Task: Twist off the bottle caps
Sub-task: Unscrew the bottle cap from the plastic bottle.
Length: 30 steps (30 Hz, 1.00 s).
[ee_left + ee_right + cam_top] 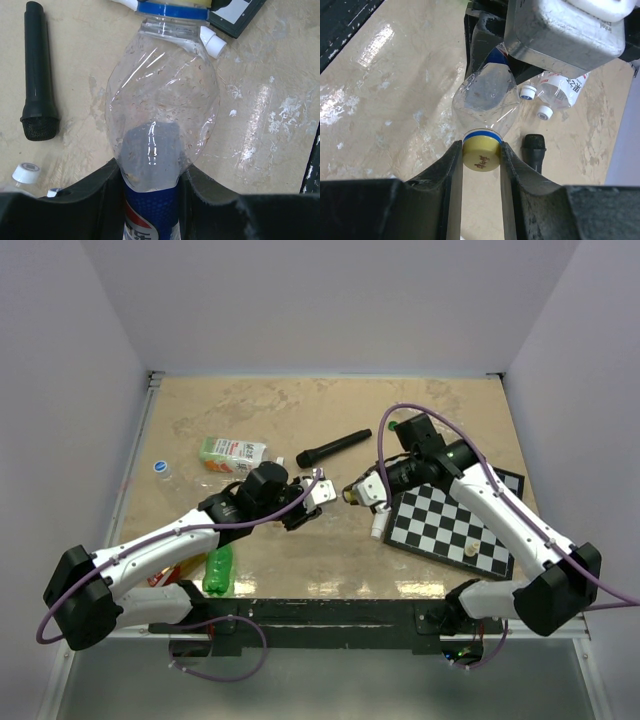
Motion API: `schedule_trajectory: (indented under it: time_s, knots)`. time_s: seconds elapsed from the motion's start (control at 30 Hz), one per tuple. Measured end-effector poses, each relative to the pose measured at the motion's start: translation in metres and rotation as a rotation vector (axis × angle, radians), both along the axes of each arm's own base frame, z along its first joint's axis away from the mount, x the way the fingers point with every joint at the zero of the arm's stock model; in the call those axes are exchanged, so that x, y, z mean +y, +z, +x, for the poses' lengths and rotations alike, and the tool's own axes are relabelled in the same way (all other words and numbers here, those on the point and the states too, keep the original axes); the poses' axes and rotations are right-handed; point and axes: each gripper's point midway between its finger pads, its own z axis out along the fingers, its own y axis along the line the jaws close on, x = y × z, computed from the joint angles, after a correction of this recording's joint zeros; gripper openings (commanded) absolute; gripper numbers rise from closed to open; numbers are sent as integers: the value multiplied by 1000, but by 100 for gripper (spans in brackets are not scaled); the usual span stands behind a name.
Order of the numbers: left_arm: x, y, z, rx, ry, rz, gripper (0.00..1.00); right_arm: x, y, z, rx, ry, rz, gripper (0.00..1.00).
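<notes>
We are mid-unscrew: our left gripper [150, 175] clamps the Pepsi bottle [162, 100] by its labelled body, the right gripper [481, 150] pinches the yellow cap [481, 159] between its fingers, and next, we judge, it opens and lets go.

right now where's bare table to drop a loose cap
Bare: far strip behind the white-and-green carton and black microphone; near edge between the green plastic bottle and black-and-white chessboard. Crowded mid-table around the clear Pepsi bottle.
</notes>
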Motion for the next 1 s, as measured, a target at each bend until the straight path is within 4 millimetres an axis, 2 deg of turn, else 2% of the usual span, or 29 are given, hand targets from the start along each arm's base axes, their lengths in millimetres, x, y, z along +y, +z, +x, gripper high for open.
schedule_trajectory:
  time_s: [0.1,0.23,0.43,0.6,0.8,1.0]
  knots:
    - [-1,1,0,-1,-2,-3,0,0,3,0,46,-47,10,46]
    - [1,0,0,-4,3,3,0,-2,10,1,122,-130,25,59]
    - [5,-3,2,-3,19,21,0,-17,34,6,172,-240,73,61]
    - [7,-3,4,-8,37,27,0,-21,51,9,364,-404,173,62]
    - [9,-3,7,-16,53,34,0,-14,44,23,711,-596,242,62]
    - [10,-3,8,-19,63,37,0,2,25,20,867,-628,208,64]
